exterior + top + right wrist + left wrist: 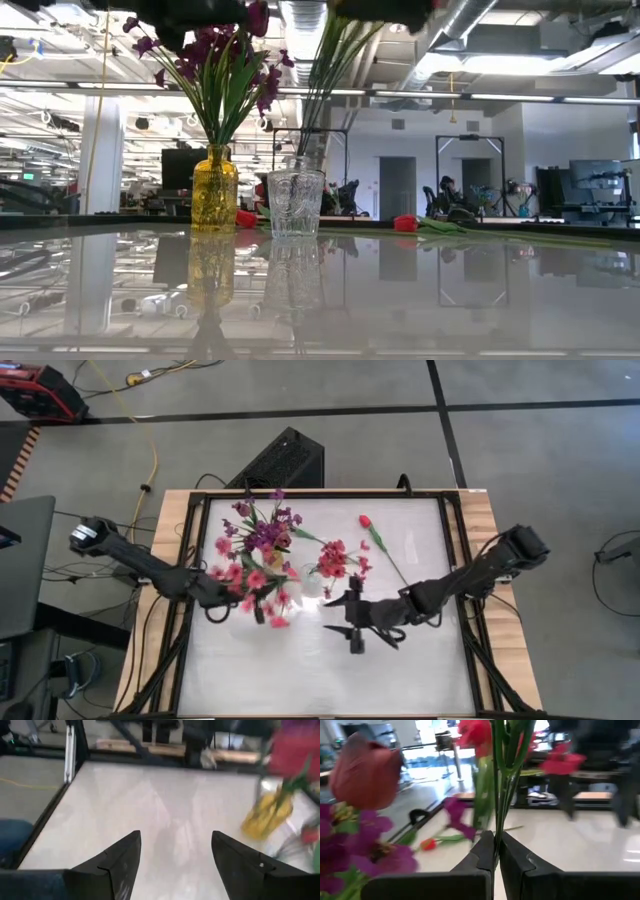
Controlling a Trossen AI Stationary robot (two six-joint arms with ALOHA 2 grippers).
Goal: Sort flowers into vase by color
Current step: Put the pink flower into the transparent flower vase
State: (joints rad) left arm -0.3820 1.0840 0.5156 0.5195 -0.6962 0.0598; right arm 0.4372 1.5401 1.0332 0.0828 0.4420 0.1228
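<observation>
Left gripper is pinching thin green flower stems; tugging risks tipping the yellow vase. Right gripper is hanging spread, empty.

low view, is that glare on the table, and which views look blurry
Low view: the glossy table mirrors the yellow vase, clear vase and ceiling lights. Left wrist view: near blossoms smear out of focus. Right wrist view: the yellow vase is streaked by blur.

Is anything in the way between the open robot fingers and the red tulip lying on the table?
Yes, partly. The right gripper hangs open over bare table, and the red tulip lies on the far side. The clear vase of red-pink flowers stands partly in that path.
</observation>
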